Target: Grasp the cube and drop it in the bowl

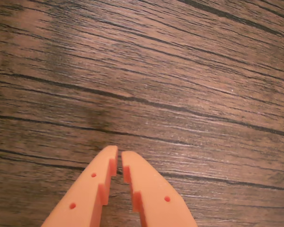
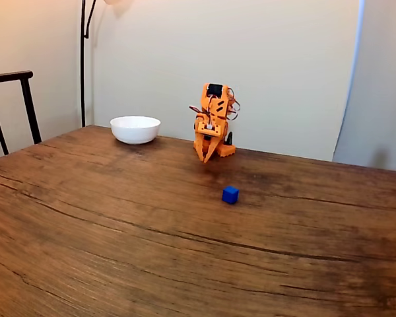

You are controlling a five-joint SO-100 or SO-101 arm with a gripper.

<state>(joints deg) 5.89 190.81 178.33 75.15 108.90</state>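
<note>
Take the small deep-blue solid cube (image 2: 230,194) as your reference point in the fixed view. It rests on the dark brown wood-grain desk (image 2: 119,238), with bare desk surface on every side of it. Nothing touches it.

Beyond the cube, farther from the camera and slightly to the left, you see the orange plastic robot arm (image 2: 213,122) folded compactly on its base at the far edge of the desk. Its orange two-finger hand (image 2: 206,158) points downward, with the tips close above the desk surface. The hand is apart from the cube and carries nothing.

In the wrist view, you see the same hand (image 1: 118,152) entering from the bottom edge. The two orange fingers (image 1: 92,189) are drawn together to a narrow slit, nearly closed, with only wood grain visible between and ahead of the tips.

Farther left of the cube in the fixed view, and well apart from it, the plain white glossy round bowl (image 2: 135,129) stands upright near the far edge of the desk. You can see only a little into the bowl from this angle.

Behind the bowl, a thin black lamp pole (image 2: 82,63) rises against the pale wall (image 2: 277,59). At the left edge, part of a dark chair back (image 2: 13,99) stands beside the desk.
</note>
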